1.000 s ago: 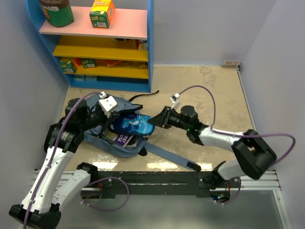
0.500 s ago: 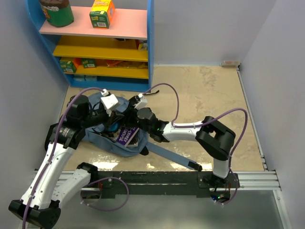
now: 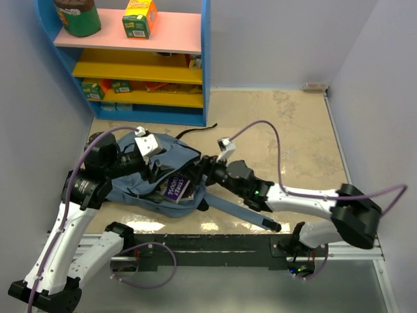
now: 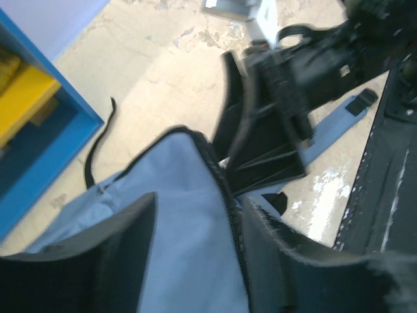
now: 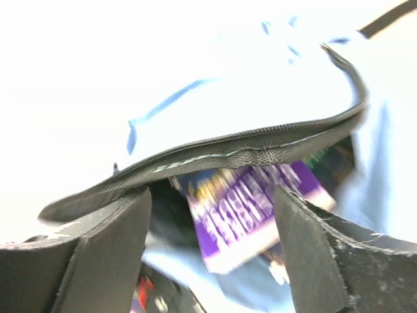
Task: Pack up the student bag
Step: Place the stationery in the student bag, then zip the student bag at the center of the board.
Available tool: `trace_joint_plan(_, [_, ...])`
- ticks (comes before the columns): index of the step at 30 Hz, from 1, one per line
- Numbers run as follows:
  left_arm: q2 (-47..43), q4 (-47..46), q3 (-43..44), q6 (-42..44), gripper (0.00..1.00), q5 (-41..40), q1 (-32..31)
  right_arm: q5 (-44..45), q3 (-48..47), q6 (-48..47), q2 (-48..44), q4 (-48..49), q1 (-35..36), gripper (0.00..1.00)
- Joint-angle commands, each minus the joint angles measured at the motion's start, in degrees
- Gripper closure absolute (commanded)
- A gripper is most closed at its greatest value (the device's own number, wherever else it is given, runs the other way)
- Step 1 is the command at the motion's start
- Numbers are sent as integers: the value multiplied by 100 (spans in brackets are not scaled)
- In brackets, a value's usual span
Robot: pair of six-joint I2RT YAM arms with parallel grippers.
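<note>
Right gripper [image 3: 200, 167] backed out to student bag [image 3: 140, 189] mouth, jaws wide; left gripper [image 3: 155, 171] spread over its top. Bag looks soft and floppy: pinch zipper rim [image 5: 260, 153] just ahead of right gripper.

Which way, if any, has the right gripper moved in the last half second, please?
Yes. The right gripper has pulled back from the bag, shifting right and downward in the overhead view, away from the blue shelf.
</note>
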State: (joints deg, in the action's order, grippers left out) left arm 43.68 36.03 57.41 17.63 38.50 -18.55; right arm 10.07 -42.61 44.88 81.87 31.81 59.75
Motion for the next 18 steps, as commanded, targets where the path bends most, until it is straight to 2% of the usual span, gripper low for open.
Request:
trace_joint_plan(1, [88,359,534,337,30,272,-26,416,972,-515,-1266,-726,98,25])
trace_joint_plan(4, [123,712,903,592,29,-131,-26,881,1071,-700,-2462,-1533,379,30])
trace_joint_plan(5, [123,765,1034,636,30,-272,-9,1153,1027,-892,-2987,-1686,458,31])
trace_joint_plan(6, [114,809,1079,689,36,-569,-17,1330,957,-998,-3175,-1861,607,33])
trace_joint_plan(8, [79,783,1115,707,41,-843,9,1541,589,-1540,-3309,-2073,696,35])
trace_joint_plan(11, [62,563,1036,689,41,-1537,44,1447,-228,-2462,-2827,-2074,723,34])
trace_joint_plan(14, [62,195,904,681,37,-2572,219,981,-1124,-3411,-1695,-1688,731,30])
trace_joint_plan(15, [70,-24,869,611,35,-2758,281,780,-1701,-3555,-917,-1731,731,29])
trace_joint_plan(16, [79,-139,799,549,31,-2960,334,604,-1976,-3713,-596,-1853,731,29])
trace_joint_plan(17, [79,-245,755,488,20,-3406,447,471,-2205,-3906,-262,-1863,731,29])
trace_joint_plan(18, [114,-455,720,400,16,-3593,501,166,-2434,-3960,159,-1819,731,30])
